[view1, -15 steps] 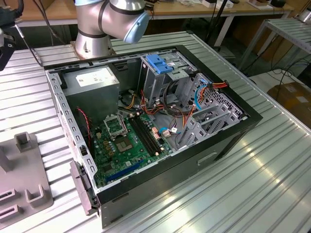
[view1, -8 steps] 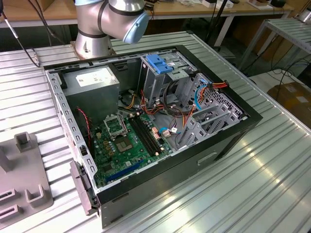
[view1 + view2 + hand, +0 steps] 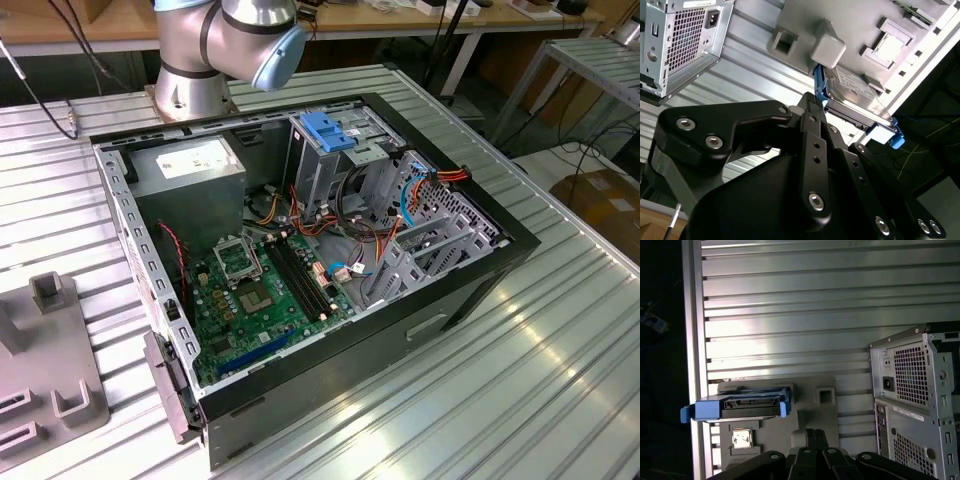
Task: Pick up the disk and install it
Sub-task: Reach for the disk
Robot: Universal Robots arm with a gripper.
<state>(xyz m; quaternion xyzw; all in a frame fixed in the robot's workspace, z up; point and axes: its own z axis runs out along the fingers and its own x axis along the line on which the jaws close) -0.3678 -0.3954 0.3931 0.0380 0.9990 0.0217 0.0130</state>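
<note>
A table [image 3: 450, 400] of ribbed aluminium slats carries everything, its grooves catching bright glare. An open computer case [image 3: 470, 290] lies on its side in the middle of it, with the green board, cables and drive cage exposed. Behind it the arm's base stands on the table. At the exterior view's left a grey fixture plate [image 3: 50, 370] with raised blocks rests flat on the slats. Beyond are wooden workbenches, hanging cables, a second slatted table and a cardboard box [image 3: 600, 200] at the exterior view's right.

In the first wrist view the disk [image 3: 742, 407], in its blue rail, sits on the fixture plate near the table's edge. The hand [image 3: 815, 432] hovers over the same plate, beside the disk and apart from it, clenched on nothing.
</note>
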